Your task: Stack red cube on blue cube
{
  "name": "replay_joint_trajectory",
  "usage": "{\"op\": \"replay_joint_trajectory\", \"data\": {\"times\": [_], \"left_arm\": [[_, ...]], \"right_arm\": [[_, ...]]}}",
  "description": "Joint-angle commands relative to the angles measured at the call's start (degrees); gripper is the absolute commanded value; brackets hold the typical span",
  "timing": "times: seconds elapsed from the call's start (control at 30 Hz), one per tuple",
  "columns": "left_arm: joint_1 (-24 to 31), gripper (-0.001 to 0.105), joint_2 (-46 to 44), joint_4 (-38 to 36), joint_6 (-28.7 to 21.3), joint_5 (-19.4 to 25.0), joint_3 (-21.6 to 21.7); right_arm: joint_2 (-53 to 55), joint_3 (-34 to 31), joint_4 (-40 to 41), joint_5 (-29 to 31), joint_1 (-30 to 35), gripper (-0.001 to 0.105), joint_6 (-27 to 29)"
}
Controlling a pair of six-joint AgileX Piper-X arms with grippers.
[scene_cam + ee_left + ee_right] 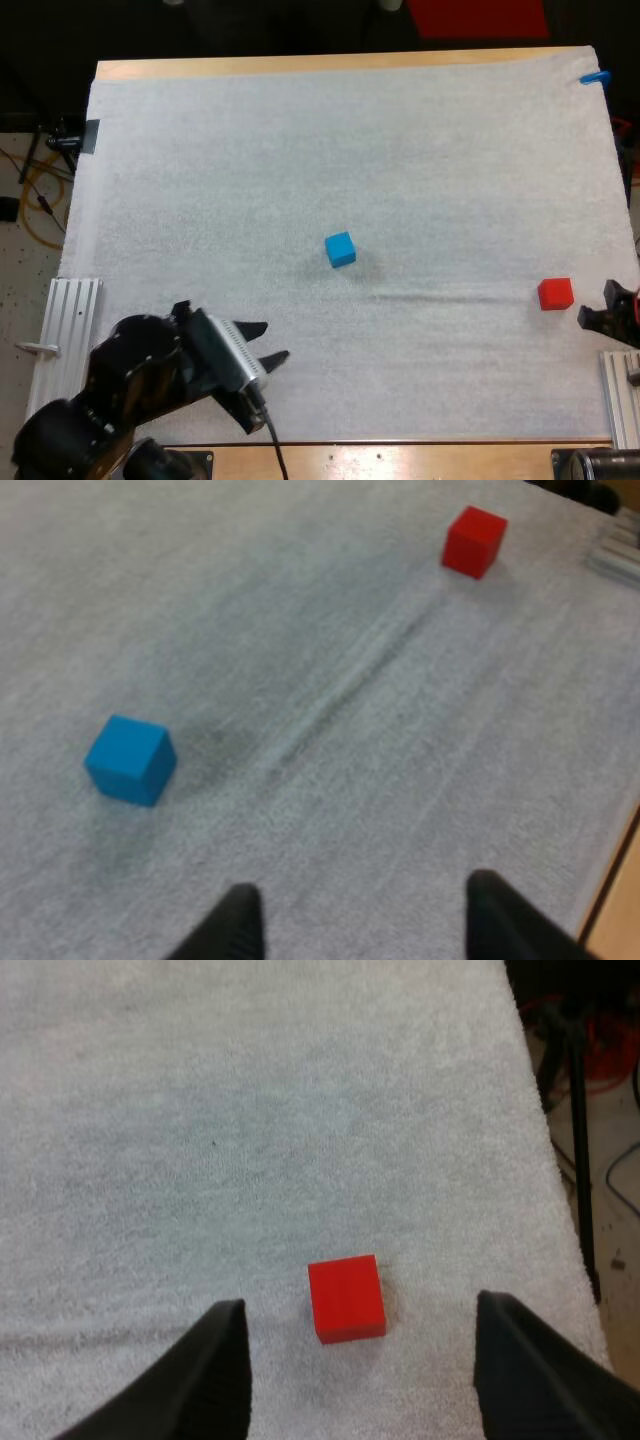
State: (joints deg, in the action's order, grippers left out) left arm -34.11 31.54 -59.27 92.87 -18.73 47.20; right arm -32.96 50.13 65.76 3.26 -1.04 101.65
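High view: blue cube (341, 249) on mat (300, 150); red cube (556, 293) beside right gripper (597, 303), fingers spread; left gripper (276, 340) spread, empty.

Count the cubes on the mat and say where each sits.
2. The blue cube sits near the mat's middle; the red cube lies by its right edge, close to the right gripper.
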Motion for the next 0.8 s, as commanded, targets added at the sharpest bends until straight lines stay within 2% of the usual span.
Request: {"op": "replay_joint_trajectory", "data": {"times": [0.0,0.1,0.17,0.23,0.3,0.43,0.63,0.77], "left_arm": [[-1.1,0.054,1.3,1.3,-0.3,-0.3,0.7],[-1.5,0.054,3.0,1.6,-0.3,1.6,0.7],[-1.5,0.054,3.8,1.8,-0.3,4.3,0.7],[-1.5,0.054,4.3,2.0,-0.3,7.5,0.7],[-1.5,0.057,4.6,2.3,-0.3,9.4,0.7],[-1.5,0.066,4.7,2.9,-0.3,10.5,0.7],[-1.5,0.066,4.7,3.1,-0.3,10.5,0.7],[-1.5,0.066,4.7,3.9,-0.3,12.4,0.7]], "right_arm": [[-2.4,1.1,0.1,-0.5,-0.1,0.050,0.0],[-7.5,2.2,0.1,-0.5,-0.1,0.052,0.0],[-10.6,2.6,0.1,-0.5,-0.1,0.058,-0.2],[-15.0,2.7,-0.4,-0.5,-0.1,0.070,0.1],[-18.2,2.7,-1.1,-0.5,-0.1,0.074,0.2],[-24.7,2.7,-4.4,-0.5,-0.1,0.074,1.0],[-33.7,2.7,-10.0,-0.5,0.2,0.074,2.3],[-39.1,2.7,-12.1,-0.7,0.2,0.074,2.4]]}}
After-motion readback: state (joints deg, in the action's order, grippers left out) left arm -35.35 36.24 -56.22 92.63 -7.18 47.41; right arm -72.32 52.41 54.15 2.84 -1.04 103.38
